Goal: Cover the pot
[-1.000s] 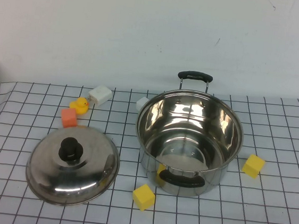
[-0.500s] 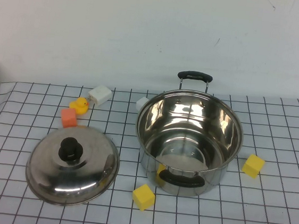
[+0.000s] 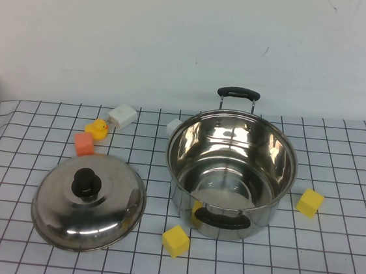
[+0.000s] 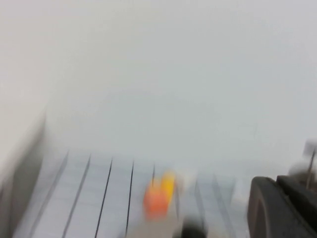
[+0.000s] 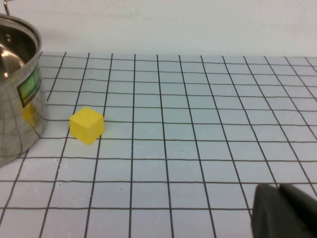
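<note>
The pot (image 3: 230,175) is large, round, shiny steel with two black loop handles. It stands open and empty right of centre on the checked cloth. Its side also shows in the right wrist view (image 5: 17,89). The domed steel lid (image 3: 106,211) with a black knob (image 3: 86,182) lies on the cloth to the pot's left. Neither arm shows in the high view. My left gripper (image 4: 280,198) is shut and empty, off the near left side in a blurred view. My right gripper (image 5: 280,203) is shut and empty, low over the cloth to the right of the pot.
An orange block (image 3: 84,143), a yellow duck (image 3: 97,128) and a white block (image 3: 122,115) lie behind the lid. One yellow block (image 3: 175,241) lies in front of the pot and another (image 3: 309,203) to its right. A white wall stands behind the table.
</note>
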Controlling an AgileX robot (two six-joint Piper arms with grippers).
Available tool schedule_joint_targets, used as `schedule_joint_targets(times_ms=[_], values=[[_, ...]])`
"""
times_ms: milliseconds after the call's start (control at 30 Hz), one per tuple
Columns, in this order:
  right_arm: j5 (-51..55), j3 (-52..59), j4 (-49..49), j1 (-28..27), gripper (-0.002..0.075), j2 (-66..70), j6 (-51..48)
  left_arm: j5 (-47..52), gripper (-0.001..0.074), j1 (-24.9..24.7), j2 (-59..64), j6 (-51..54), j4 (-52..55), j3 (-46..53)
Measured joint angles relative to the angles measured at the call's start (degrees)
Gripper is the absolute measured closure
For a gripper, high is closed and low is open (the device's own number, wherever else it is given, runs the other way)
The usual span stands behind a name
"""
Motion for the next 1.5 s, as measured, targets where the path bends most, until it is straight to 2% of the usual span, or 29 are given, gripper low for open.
schedule_joint_targets(times_ms=[133, 300, 467, 567, 700, 867, 1067, 1167, 1300, 1400, 1500], values=[[0.0, 0.0, 0.0, 0.0, 0.0717, 0.0, 0.0, -10.5, 0.0737, 0.0, 0.0, 0.0, 0.0, 0.0], [0.0, 0.0, 0.0, 0.0, 0.0717, 0.0, 0.0, -17.9, 0.0737, 0.0, 0.0, -0.4, 0.0, 0.0], [0.0, 0.0, 0.0, 0.0, 0.0717, 0.0, 0.0, -26.0, 0.0737, 0.0, 0.0, -5.3, -0.2, 0.0], [0.0, 0.0, 0.0, 0.0, 0.0717, 0.0, 0.0, -22.4, 0.0737, 0.0, 0.0, -3.4, -0.2, -2.6], [0.0, 0.0, 0.0, 0.0, 0.0717, 0.0, 0.0, -13.7, 0.0737, 0.0, 2.4, 1.4, -0.2, -12.7], [0.0, 0.0, 0.0, 0.0, 0.0717, 0.0, 0.0, -12.0, 0.0737, 0.0, 13.2, 3.2, 1.8, -22.0], [0.0, 0.0, 0.0, 0.0, 0.0717, 0.0, 0.0, -13.8, 0.0737, 0.0, 28.5, 2.4, 12.8, -25.7], [0.0, 0.0, 0.0, 0.0, 0.0717, 0.0, 0.0, -18.9, 0.0737, 0.0, 36.2, -2.5, 15.3, -25.7], [0.0, 0.0, 0.0, 0.0, 0.0717, 0.0, 0.0, -24.5, 0.0736, 0.0, 44.0, -14.4, 18.5, -25.7], [0.0, 0.0, 0.0, 0.0, 0.0717, 0.0, 0.0, -27.2, 0.0735, 0.0, 51.6, -20.9, 24.4, -25.8], [0.0, 0.0, 0.0, 0.0, 0.0717, 0.0, 0.0, -31.1, 0.0682, 0.0, 59.6, -23.9, 29.8, -25.8]])
